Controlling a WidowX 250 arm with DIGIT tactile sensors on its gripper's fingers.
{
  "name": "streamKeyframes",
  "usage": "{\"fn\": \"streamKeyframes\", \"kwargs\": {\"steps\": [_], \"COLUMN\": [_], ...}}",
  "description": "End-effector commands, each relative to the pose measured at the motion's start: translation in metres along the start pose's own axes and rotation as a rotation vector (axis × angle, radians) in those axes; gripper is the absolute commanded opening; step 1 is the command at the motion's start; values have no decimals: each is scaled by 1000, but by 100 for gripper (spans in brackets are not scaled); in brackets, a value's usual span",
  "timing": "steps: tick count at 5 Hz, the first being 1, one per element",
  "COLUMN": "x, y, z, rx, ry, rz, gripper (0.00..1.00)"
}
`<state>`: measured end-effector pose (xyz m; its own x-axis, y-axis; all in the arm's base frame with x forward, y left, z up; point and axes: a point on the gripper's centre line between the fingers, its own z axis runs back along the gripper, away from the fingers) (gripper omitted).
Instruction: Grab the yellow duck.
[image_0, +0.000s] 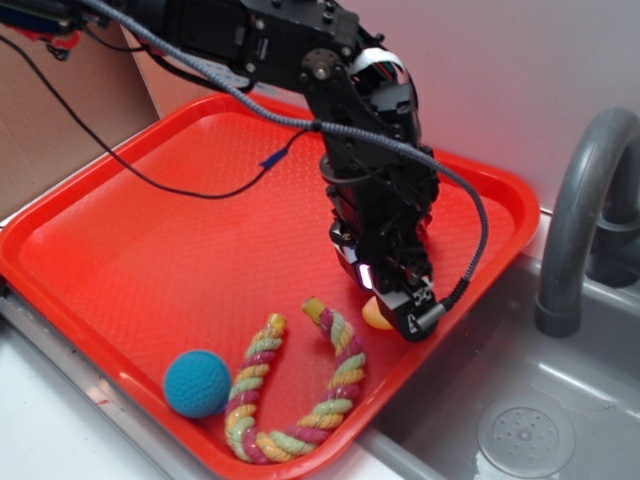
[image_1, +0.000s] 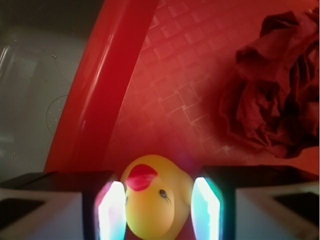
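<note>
Set beside a grey sink, the red tray (image_0: 120, 240) holds the yellow duck (image_1: 152, 200) near its five o'clock rim, where it is bracketed closely by the lowered gripper (image_1: 157, 207), though firm contact cannot be confirmed.

Exterior evenly lit, sharp; wrist view soft, red-tinted, perhaps glare on claw (image_1: 157, 205) fingers.
</note>
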<state>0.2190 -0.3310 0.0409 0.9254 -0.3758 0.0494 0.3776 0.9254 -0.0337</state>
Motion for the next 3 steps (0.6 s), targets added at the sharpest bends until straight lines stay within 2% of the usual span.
{"fn": "streamKeyframes", "kwargs": {"steps": [1, 2, 3], "x": [-10, -23, -50], "y": [38, 69, 102], "z": [97, 150, 202], "rx": [-3, 31, 65], "ry": [-123, -165, -228], "rz": [141, 216, 334], "gripper": [0, 0, 0]}}
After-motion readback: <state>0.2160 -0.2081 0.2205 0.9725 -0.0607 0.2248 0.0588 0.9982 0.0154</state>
